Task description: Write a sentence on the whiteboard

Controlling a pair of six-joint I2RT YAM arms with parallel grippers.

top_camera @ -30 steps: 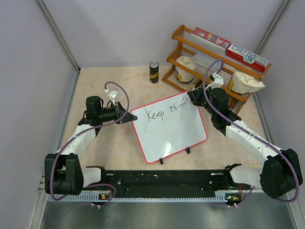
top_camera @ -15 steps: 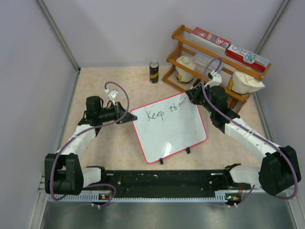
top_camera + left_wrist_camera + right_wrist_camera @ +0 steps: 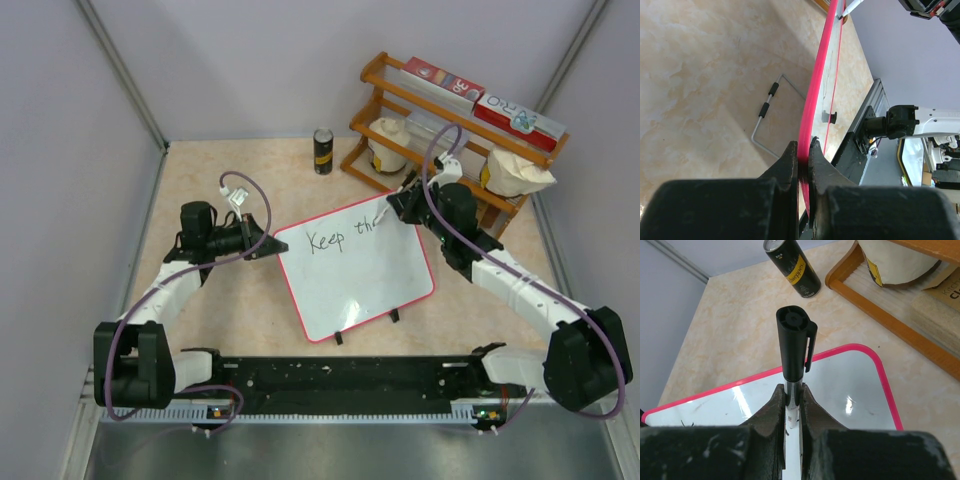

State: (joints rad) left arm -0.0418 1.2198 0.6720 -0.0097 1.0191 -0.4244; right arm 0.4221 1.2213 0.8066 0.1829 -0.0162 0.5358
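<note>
The whiteboard (image 3: 360,275), glossy white with a red-pink rim, lies tilted at mid table with two black clips on its near edge. The sentence (image 3: 343,236) in black marker reads "Keep th" plus a partial letter along its far edge. My left gripper (image 3: 268,246) is shut on the board's left corner; in the left wrist view its jaws pinch the pink rim (image 3: 812,100). My right gripper (image 3: 398,207) is shut on a black-capped marker (image 3: 793,347), with its tip at the end of the lettering, near the board's far right corner (image 3: 860,385).
A wooden rack (image 3: 440,150) with red-and-white boxes and paper bags stands at the back right, close behind my right gripper. A black can (image 3: 323,151) stands at the back centre. A wire stand (image 3: 771,107) lies on the table under the board.
My right gripper with the marker has shifted slightly left along the board's far edge. A new stroke follows "th". The left arm and the board have not moved.
</note>
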